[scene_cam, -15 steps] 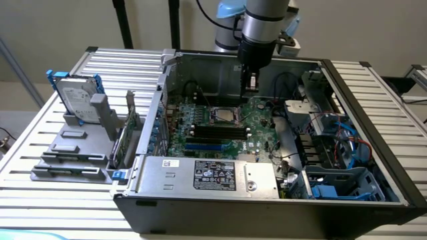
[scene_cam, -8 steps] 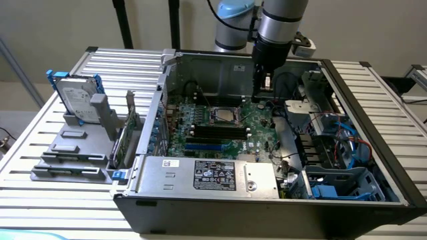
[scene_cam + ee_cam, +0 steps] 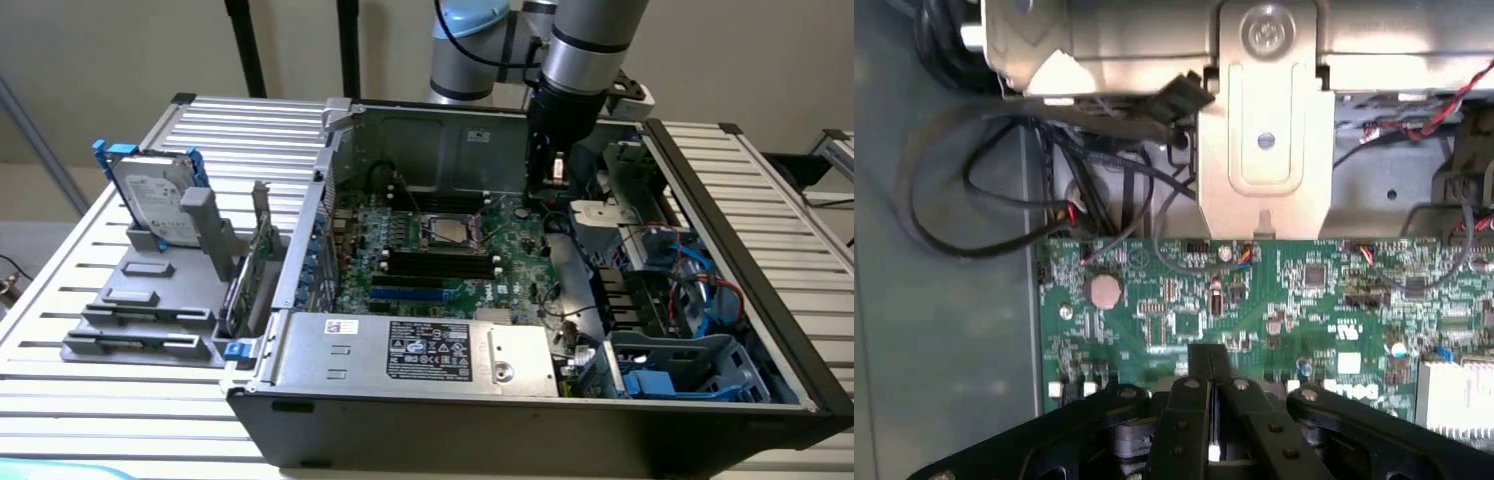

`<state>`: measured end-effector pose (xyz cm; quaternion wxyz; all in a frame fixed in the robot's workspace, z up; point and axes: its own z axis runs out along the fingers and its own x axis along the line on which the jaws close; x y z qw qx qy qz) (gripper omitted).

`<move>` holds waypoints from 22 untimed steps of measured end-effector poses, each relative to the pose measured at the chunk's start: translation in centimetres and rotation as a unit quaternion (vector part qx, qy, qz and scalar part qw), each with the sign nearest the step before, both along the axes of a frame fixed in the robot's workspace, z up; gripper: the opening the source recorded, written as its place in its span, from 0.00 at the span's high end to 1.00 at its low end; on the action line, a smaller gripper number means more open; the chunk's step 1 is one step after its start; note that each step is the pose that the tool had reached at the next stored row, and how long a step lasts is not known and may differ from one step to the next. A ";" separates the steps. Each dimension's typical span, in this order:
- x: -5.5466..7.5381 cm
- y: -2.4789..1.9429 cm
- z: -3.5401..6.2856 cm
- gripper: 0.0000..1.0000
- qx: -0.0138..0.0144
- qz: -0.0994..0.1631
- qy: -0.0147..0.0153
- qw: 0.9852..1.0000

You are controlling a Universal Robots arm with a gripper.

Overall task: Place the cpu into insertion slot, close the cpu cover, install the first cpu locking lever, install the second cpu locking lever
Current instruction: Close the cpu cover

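Observation:
In the exterior view the insertion slot (image 3: pixel 447 230) lies on the green motherboard (image 3: pixel 514 255) inside the open computer case. It shows a silvery rim and a pale silvery square in its middle; I cannot tell the cpu from the cpu cover there. My black gripper (image 3: pixel 549 188) hangs low over the board's back part, toward the exterior view's right of the slot and apart from it. In the wrist view the gripper (image 3: pixel 1210 385) is shut, its two fingertips (image 3: pixel 1189 395) pressed together above the green board (image 3: pixel 1304 300). I see no chip between them.
A grey power supply box (image 3: pixel 420 350) fills the case front. Long black memory slots (image 3: pixel 434 265) run beside the socket. Blue cables (image 3: pixel 683 290) and a drive cage (image 3: pixel 681 370) crowd the right. A hard drive (image 3: pixel 150 200) stands outside. A metal bracket (image 3: pixel 1264 130) and black cables (image 3: pixel 984 200) lie beyond the board edge.

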<state>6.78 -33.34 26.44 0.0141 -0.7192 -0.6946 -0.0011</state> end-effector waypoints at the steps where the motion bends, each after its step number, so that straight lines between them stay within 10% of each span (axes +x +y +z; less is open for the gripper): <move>1: 0.0 0.00 -0.18 0.89 0.000 0.001 0.000 1.000; 12: -0.6 0.00 -1.23 0.89 0.008 0.014 0.004 1.000; 18: -0.9 0.00 -1.22 0.89 0.009 0.016 0.043 0.999; 22: -1.1 0.00 -1.22 0.89 0.009 0.019 0.060 0.998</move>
